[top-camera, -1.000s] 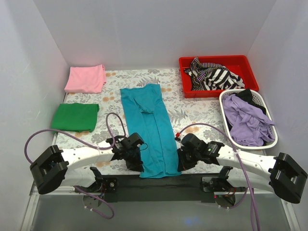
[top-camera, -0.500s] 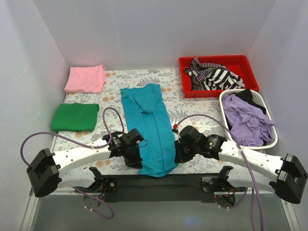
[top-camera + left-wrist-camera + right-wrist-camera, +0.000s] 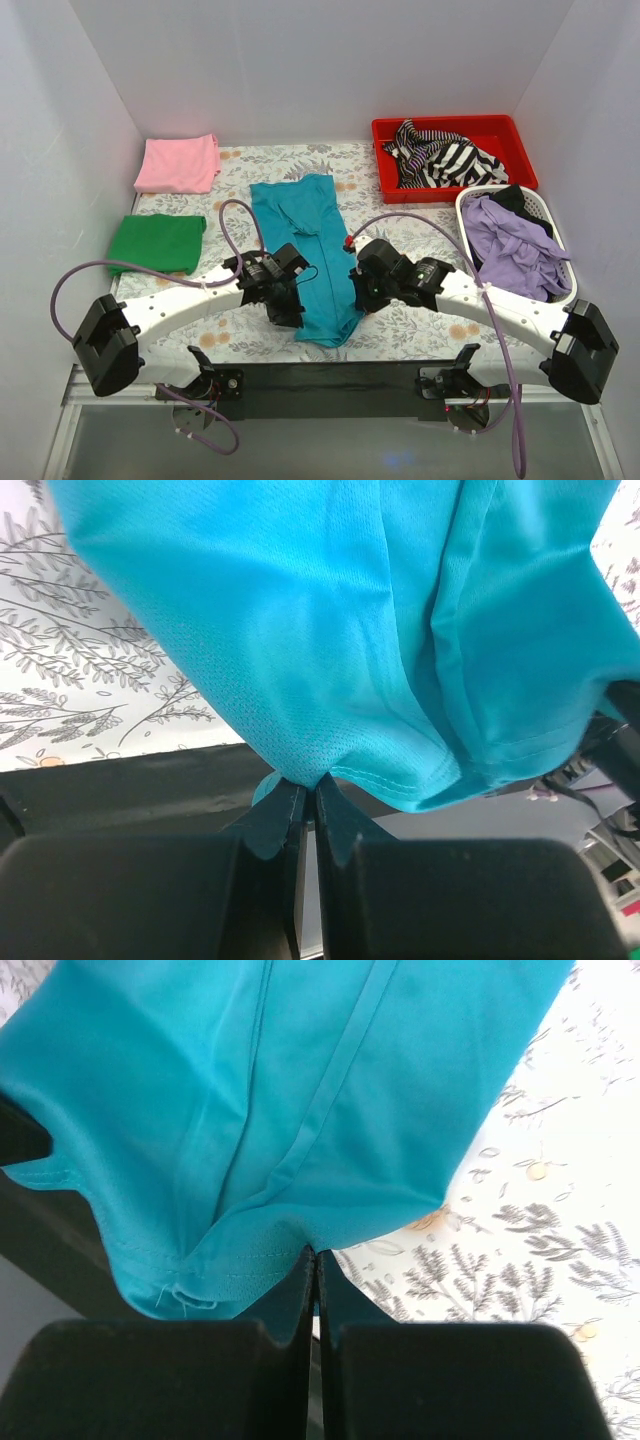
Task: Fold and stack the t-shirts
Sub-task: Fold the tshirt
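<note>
Both grippers are clamped shut on the near hem of the teal shirt (image 3: 303, 232). The left gripper (image 3: 308, 786) pinches the hem's left corner and the right gripper (image 3: 316, 1256) its right corner, each with only a thin edge of cloth between the fingers. The shirt lies as a long strip down the middle of the top view, its lower end raised and sagging between the two arms. The cloth looks thin, light and limp, probably a little slick. It will droop rather than hold a shape, so the stitched hem corners seem the surest hold. A pink shirt (image 3: 178, 163) and a green shirt (image 3: 157, 243) lie folded at the left, apart.
</note>
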